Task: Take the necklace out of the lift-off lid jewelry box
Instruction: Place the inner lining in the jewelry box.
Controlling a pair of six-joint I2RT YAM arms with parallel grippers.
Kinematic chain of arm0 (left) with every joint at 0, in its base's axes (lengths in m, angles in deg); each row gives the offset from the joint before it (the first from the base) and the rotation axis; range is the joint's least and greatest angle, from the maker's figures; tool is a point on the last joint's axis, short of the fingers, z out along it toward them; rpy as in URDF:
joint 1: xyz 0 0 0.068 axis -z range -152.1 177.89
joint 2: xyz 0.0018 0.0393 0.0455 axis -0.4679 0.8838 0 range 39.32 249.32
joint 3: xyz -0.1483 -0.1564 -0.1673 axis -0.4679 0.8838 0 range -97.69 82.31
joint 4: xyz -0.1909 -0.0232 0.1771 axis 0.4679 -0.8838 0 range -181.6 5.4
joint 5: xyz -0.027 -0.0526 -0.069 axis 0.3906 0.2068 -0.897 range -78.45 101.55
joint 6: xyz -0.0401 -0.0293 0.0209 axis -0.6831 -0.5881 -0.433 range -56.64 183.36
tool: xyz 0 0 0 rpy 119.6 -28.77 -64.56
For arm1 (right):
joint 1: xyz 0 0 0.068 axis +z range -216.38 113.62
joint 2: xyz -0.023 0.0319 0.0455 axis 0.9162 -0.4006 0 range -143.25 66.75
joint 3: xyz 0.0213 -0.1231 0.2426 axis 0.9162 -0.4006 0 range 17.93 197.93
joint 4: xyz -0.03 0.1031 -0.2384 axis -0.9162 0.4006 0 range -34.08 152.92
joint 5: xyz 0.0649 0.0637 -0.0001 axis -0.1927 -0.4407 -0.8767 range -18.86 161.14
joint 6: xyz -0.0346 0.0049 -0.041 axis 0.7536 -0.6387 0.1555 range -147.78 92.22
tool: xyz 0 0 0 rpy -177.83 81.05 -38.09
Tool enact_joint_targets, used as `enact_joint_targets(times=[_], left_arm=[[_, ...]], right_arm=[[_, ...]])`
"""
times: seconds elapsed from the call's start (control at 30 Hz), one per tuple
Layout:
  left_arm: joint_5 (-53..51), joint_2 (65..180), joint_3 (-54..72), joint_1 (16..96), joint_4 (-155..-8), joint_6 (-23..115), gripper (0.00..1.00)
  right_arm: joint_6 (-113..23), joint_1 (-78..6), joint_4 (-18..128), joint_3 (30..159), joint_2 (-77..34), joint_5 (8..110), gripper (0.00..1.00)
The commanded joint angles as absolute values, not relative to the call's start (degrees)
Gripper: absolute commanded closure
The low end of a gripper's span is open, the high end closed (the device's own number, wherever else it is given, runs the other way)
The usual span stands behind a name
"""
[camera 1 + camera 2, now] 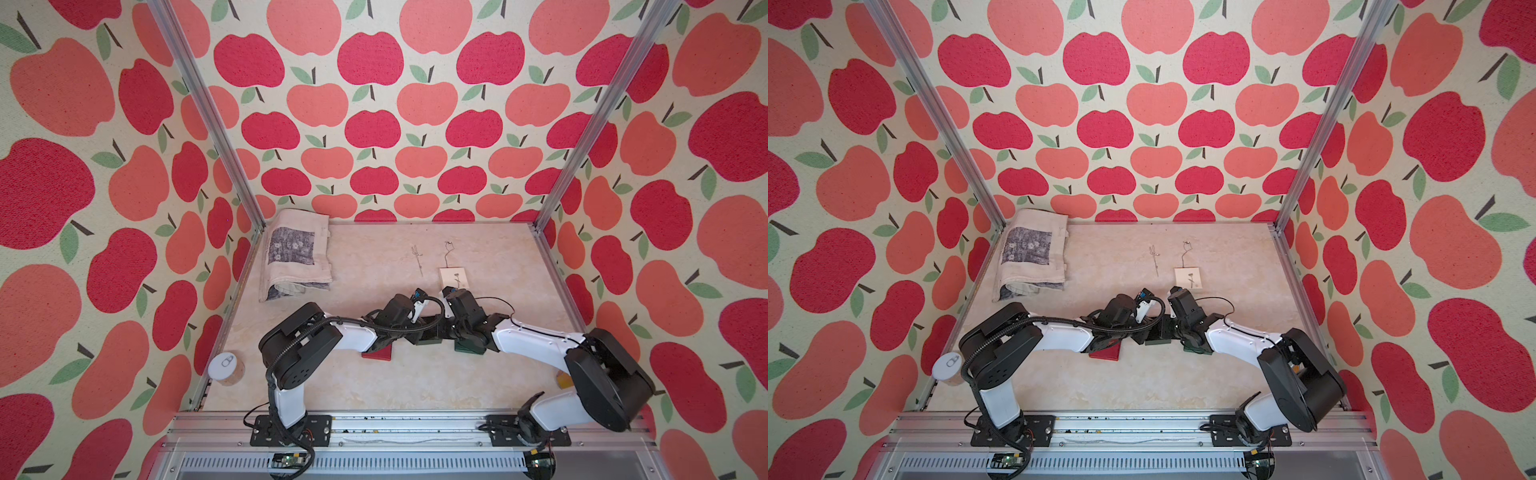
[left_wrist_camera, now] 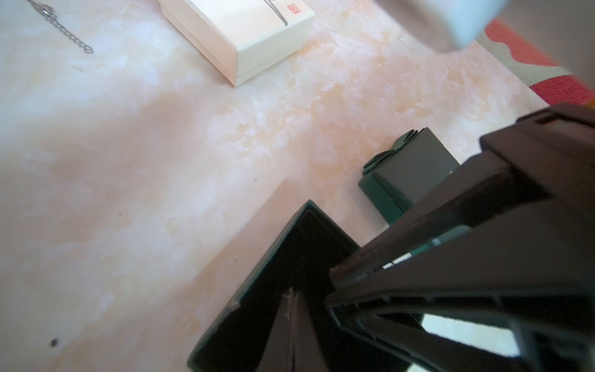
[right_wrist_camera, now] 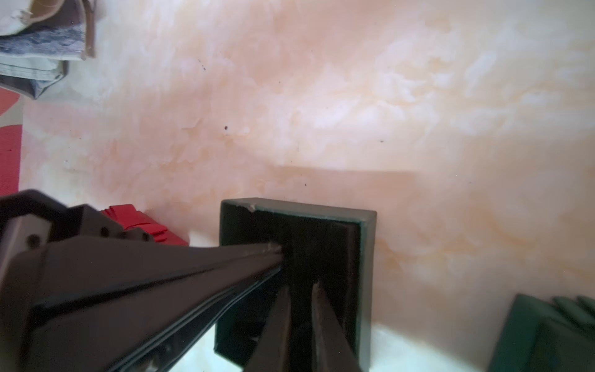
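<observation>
right hand [image 3: 300, 291] closest to the lens in its wrist view; tips down inside the open green box [image 3: 367, 244]; fingers [image 3: 318, 299] a narrow gap apart; can't tell if anything sits between them; left hand [image 2: 291, 294] reaches into the same box from the opposite side, tips pressed together at the black lining; necklace can't be made out against that dark lining, so can't tell where in the box it lies; box sits mid-tabletop [image 1: 374, 386] under both wrists, lid off; green lid [image 2: 409, 174] with a bow lies just beside the box on the right arm's side, not touching it; red box [image 3: 145, 225] just beside it on the left arm's side, partly under the left arm in both top views; further back: white box [image 1: 454, 278], closed; thin chain [image 1: 448, 251] reaches from its far edge toward the back wall; loose chain [image 1: 417, 257] near it on the bare surface; folded cloth [image 1: 297, 253] in the back left corner; white-lidded can [image 1: 226, 368] at the left edge
</observation>
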State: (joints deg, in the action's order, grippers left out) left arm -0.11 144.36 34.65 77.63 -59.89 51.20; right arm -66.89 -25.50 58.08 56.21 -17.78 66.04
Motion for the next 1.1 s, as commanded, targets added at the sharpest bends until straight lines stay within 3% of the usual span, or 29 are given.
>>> enact_joint_targets(times=[0.0, 0.5, 0.6, 0.73, 0.93, 1.07], left_arm=[[-0.7, 145.5, 34.3, 77.3, -60.8, 50.8, 1.00], [-0.5, 141.7, 36.6, 75.8, -60.6, 51.4, 1.00], [0.7, 138.7, 37.3, 75.4, -61.4, 52.5, 0.97], [2.4, 134.2, 38.8, 74.8, -62.0, 53.7, 0.85], [4.2, 131.2, 40.6, 74.1, -64.5, 54.3, 0.79], [3.6, 131.6, 42.0, 74.2, -63.8, 53.1, 0.76]], right_arm=[[-68.5, -25.3, 62.9, 58.6, -20.2, 68.7, 0.85], [-66.4, -28.1, 64.8, 59.5, -24.4, 69.6, 0.86], [-63.8, -29.0, 64.7, 59.4, -22.6, 68.0, 0.85], [-60.4, -28.9, 65.8, 60.3, -19.2, 65.5, 0.83], [-59.5, -28.8, 72.7, 61.1, -11.1, 68.9, 0.69], [-60.1, -28.7, 80.3, 60.3, -4.0, 75.6, 0.53]])
